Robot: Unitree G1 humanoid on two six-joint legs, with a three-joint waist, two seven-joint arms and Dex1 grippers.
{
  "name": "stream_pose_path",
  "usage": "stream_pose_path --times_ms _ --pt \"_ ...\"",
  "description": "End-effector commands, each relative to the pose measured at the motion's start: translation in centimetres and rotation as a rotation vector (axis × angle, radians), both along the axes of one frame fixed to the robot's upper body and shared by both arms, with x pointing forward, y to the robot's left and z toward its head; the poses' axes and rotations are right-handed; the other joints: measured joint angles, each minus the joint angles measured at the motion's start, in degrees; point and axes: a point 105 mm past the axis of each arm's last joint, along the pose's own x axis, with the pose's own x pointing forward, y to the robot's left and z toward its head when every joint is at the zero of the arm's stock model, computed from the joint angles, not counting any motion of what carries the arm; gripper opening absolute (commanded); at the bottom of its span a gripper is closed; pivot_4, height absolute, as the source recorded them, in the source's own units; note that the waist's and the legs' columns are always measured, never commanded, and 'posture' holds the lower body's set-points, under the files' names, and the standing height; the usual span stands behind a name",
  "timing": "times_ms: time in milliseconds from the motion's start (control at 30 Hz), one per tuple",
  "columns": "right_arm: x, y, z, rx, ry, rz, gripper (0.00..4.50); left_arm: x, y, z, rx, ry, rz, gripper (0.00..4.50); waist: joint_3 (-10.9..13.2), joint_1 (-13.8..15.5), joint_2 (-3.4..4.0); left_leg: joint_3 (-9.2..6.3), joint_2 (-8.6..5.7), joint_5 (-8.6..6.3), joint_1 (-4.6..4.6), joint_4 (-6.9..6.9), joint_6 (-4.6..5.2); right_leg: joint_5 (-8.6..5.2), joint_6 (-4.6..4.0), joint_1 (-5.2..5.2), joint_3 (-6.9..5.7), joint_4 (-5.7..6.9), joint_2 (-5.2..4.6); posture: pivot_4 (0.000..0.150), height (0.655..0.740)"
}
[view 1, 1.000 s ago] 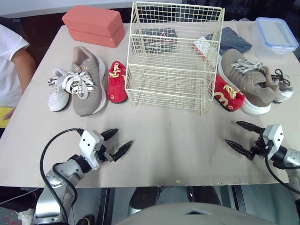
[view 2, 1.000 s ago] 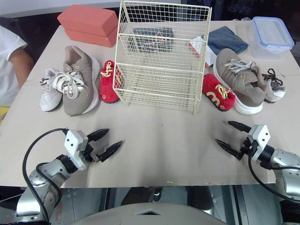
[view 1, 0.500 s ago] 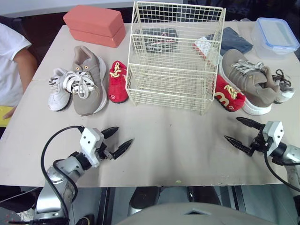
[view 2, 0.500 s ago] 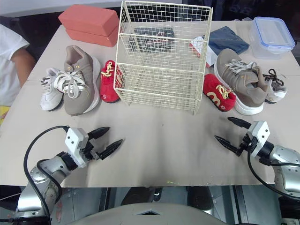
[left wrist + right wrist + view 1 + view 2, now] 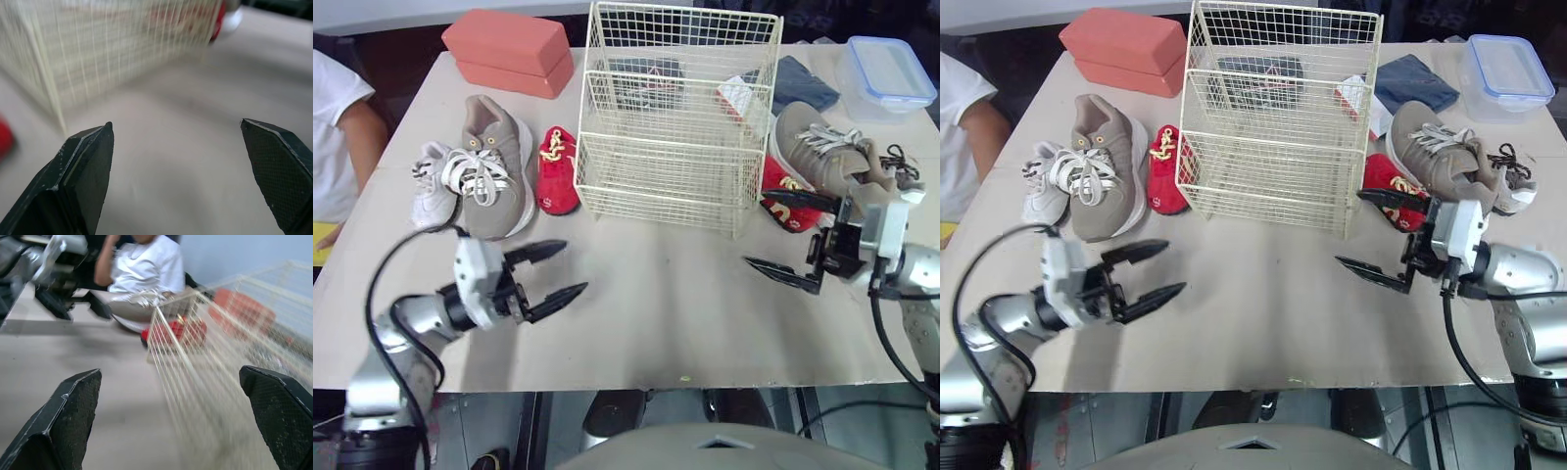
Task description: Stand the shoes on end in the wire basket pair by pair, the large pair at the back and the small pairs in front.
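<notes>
The cream wire basket [image 5: 680, 117] stands empty on the table. To its left lie a small white sneaker [image 5: 431, 188], a large taupe shoe [image 5: 497, 166] and a small red shoe [image 5: 556, 172]. To its right lie a second red shoe [image 5: 785, 204], the other large taupe shoe [image 5: 827, 152] and a small pale sneaker [image 5: 904, 186]. My left gripper [image 5: 574, 266] hovers open in front of the left shoes, holding nothing. My right gripper [image 5: 759, 227] is wide open near the basket's front right corner, one finger [image 5: 803, 200] over the right red shoe.
A red box [image 5: 509, 54] sits at the back left, a lidded plastic container [image 5: 886, 73] and blue cloth [image 5: 803, 83] at the back right. A person's arm [image 5: 342, 127] is at the table's left edge. Bare tabletop [image 5: 666, 294] lies in front of the basket.
My right gripper has risen and moved left toward the basket, still open beside the red shoe. My left gripper has lifted and turned slightly, still open.
</notes>
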Motion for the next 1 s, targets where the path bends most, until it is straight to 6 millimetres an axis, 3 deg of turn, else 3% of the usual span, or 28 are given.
stream_pose_path --times_ms 33,133,233,267,333,433,600,1000 --pt "1.6 1.2 -0.1 -0.150 -0.014 -0.019 4.50 -0.7 -1.5 3.5 0.042 -0.078 -0.102 4.46 0.0 0.0 0.02 0.03 0.00 0.03 -0.02 -0.01 -0.05 0.00 0.00 -0.02 0.03 -0.01 0.00 0.150 0.7400" --pt "2.1 1.9 -0.4 -0.237 -0.030 0.009 4.50 -0.6 -1.9 4.7 0.057 -0.095 -0.110 4.46 0.0 -0.1 0.01 0.02 -0.01 0.06 -0.03 -0.03 -0.10 0.00 0.00 -0.04 0.02 -0.03 0.00 0.150 0.7400" --pt "4.4 2.5 -0.6 -0.350 -0.073 -0.024 4.50 -0.9 -2.6 5.4 0.086 -0.096 -0.125 4.46 0.2 -0.6 -0.05 0.01 0.00 0.06 -0.08 -0.08 -0.12 -0.01 -0.01 -0.13 0.02 -0.05 0.01 0.150 0.7400" --pt "4.8 2.4 -0.7 -0.378 -0.078 -0.027 4.25 -1.0 -2.8 5.5 0.093 -0.092 -0.127 4.49 0.2 -1.0 -0.04 0.05 0.00 0.07 -0.14 -0.05 -0.13 0.00 -0.02 -0.23 0.06 0.00 0.03 0.150 0.7400" --pt "5.2 2.2 -0.9 -0.435 -0.091 -0.029 3.63 -1.1 -2.8 5.4 0.106 -0.083 -0.120 4.50 0.2 -1.2 -0.05 0.04 0.00 0.07 -0.24 -0.02 -0.13 0.06 -0.08 -0.30 0.04 0.01 0.03 0.150 0.7400" --pt "5.6 1.9 -0.8 -0.483 -0.099 -0.044 2.07 -1.3 -2.6 5.3 0.130 -0.068 -0.102 4.50 0.2 -1.3 -0.05 0.01 0.00 0.08 -0.24 -0.03 -0.14 0.06 -0.08 -0.31 0.02 0.00 0.03 0.150 0.7400" --pt "5.7 2.1 -0.6 -0.505 -0.105 -0.039 0.07 -1.1 -2.3 6.2 0.118 -0.089 -0.070 4.50 0.2 -1.2 -0.06 0.00 0.02 0.08 -0.26 0.00 -0.14 0.06 -0.08 -0.30 0.00 0.00 0.05 0.150 0.7400" --pt "7.4 1.5 0.3 -0.548 -0.152 -0.125 0.07 -0.6 -2.8 7.3 0.102 -0.125 -0.080 4.50 0.2 -1.4 -0.06 0.03 0.04 0.09 -0.25 0.01 -0.16 0.07 -0.09 -0.31 0.03 0.03 0.07 0.150 0.7400"
